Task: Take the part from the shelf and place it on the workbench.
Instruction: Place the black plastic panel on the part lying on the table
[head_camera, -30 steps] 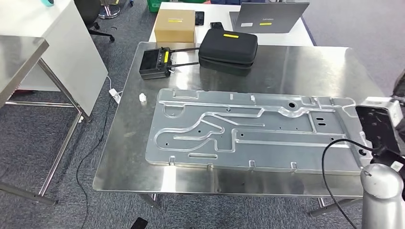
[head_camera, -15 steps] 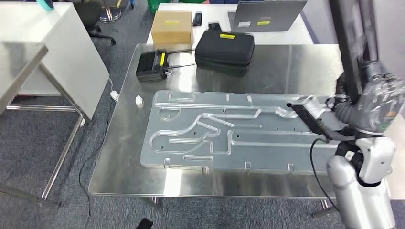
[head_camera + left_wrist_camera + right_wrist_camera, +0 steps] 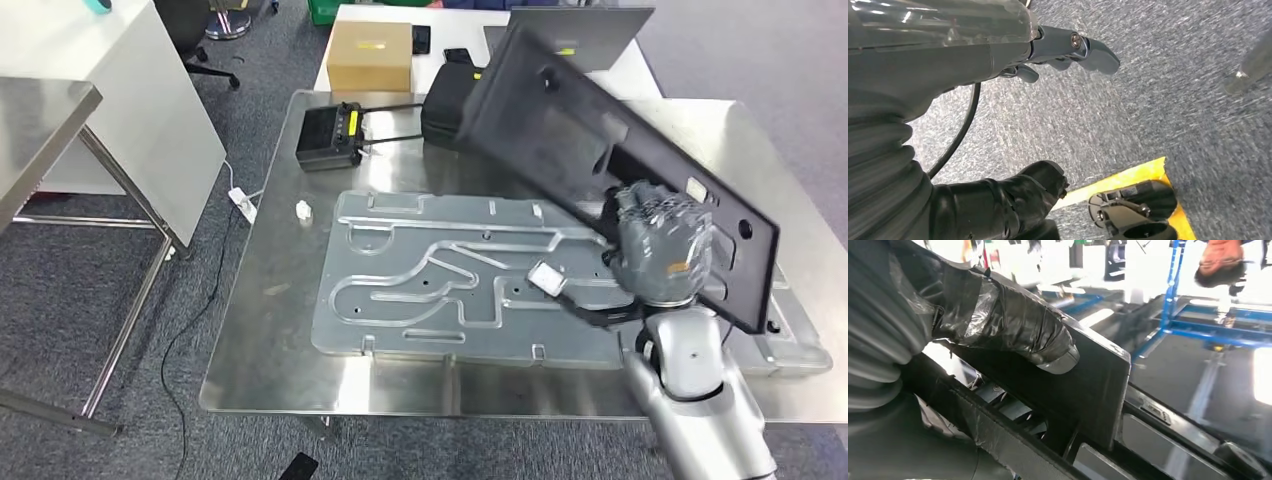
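The part (image 3: 560,120) is a long black flat panel with holes and moulded ribs. My right hand (image 3: 662,245) grips it near its lower long edge and holds it tilted above the steel workbench (image 3: 270,300), slanting from the back middle toward the front right. In the right wrist view my thumb (image 3: 1018,325) presses on the part (image 3: 1093,385), whose ribbed inner side faces the camera. My left hand (image 3: 963,60) hangs over grey carpet, fingers apart and holding nothing.
A large grooved aluminium plate (image 3: 440,280) covers the middle of the workbench. Behind it lie a black zip case (image 3: 445,105) and a black device with a yellow label (image 3: 330,135). A cardboard box (image 3: 368,55) sits on the table beyond. A person (image 3: 1223,260) stands in the background.
My right arm has swung inward from the right edge, bringing the black part from upright beside the table to slanted across it. The camera shifted slightly.
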`<action>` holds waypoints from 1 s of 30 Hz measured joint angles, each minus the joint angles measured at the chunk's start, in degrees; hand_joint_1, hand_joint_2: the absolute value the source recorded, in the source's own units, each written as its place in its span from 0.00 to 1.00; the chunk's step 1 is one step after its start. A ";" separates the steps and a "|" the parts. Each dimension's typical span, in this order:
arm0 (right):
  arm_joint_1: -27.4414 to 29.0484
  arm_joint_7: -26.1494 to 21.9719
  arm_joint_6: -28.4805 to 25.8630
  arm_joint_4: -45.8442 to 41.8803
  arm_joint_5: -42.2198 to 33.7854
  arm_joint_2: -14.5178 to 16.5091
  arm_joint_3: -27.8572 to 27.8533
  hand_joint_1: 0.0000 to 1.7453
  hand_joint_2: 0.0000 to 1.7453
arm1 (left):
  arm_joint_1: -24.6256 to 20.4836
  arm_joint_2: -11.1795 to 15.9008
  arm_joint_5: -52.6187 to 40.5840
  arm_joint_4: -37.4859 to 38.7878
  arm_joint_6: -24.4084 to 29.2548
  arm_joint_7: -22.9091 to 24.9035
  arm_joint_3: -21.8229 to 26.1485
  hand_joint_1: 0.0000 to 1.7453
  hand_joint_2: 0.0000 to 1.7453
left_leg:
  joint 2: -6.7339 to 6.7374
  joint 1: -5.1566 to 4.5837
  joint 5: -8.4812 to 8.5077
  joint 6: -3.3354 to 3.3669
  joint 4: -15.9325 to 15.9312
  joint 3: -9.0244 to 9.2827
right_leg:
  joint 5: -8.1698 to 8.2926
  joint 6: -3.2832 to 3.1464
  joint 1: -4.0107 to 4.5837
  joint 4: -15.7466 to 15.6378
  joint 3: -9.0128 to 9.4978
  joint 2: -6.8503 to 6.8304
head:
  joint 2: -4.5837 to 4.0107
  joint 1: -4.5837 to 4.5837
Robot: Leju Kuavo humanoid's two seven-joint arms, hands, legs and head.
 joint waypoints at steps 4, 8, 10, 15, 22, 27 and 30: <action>0.52 0.84 -0.31 3.10 2.42 0.00 2.49 1.00 1.00 | -0.08 0.00 0.00 0.00 -0.02 0.13 -0.15 0.00 1.00 | 0.00 -0.41 -0.06 0.46 0.05 -0.01 | -4.50 0.04 0.14 12.43 -6.23 0.01 | 0.00 0.01; 0.99 1.66 -0.30 5.62 3.45 0.00 4.55 1.00 1.00 | -0.13 -0.04 0.00 0.00 -0.07 0.21 -0.49 0.00 1.00 | -0.12 -0.94 -0.22 0.43 0.24 0.09 | 2.09 -1.32 0.64 1.05 -1.42 -0.05 | 0.00 -0.01; 0.76 2.89 -0.24 6.94 3.71 -0.05 5.49 1.00 1.00 | -0.18 -0.08 -0.02 0.00 -0.19 0.21 -0.75 0.00 1.00 | -0.13 -1.00 -0.19 0.08 0.27 -0.10 | 3.15 -1.87 1.13 -3.13 0.45 -0.06 | 0.00 -0.02; 0.24 6.20 -0.24 11.74 3.86 -0.36 9.55 1.00 1.00 | -0.30 -0.11 -0.05 0.00 -0.62 0.20 -1.27 0.00 1.00 | 0.01 -1.03 -2.25 -1.42 3.06 -1.20 | 3.81 -2.91 0.62 -4.58 1.22 -0.09 | 0.00 -0.22; 0.00 6.82 -0.24 15.70 3.86 -0.37 12.87 1.00 1.00 | -0.20 -0.03 0.00 0.00 -0.85 0.21 -1.40 0.00 1.00 | 0.10 -0.08 -3.43 -2.43 9.80 -4.17 | 3.59 -2.81 0.43 -4.01 1.09 -0.16 | 0.00 -0.45; -1.50 11.14 1.18 17.74 3.85 -1.20 15.55 1.00 1.00 | -0.34 0.05 0.11 0.00 -1.35 0.15 -1.47 0.00 1.00 | -0.01 -0.46 -0.86 -1.07 0.72 0.26 | 3.31 -1.25 0.63 -3.40 0.81 -0.01 | 0.00 -0.37; -3.05 14.95 2.20 19.96 3.84 -2.41 19.65 1.00 1.00 | -0.41 0.05 0.26 0.00 -1.69 0.06 -1.50 0.00 1.00 | 0.04 -0.26 -0.33 0.17 0.17 0.34 | 1.68 -0.33 0.43 -1.38 -0.04 0.01 | 0.00 -0.34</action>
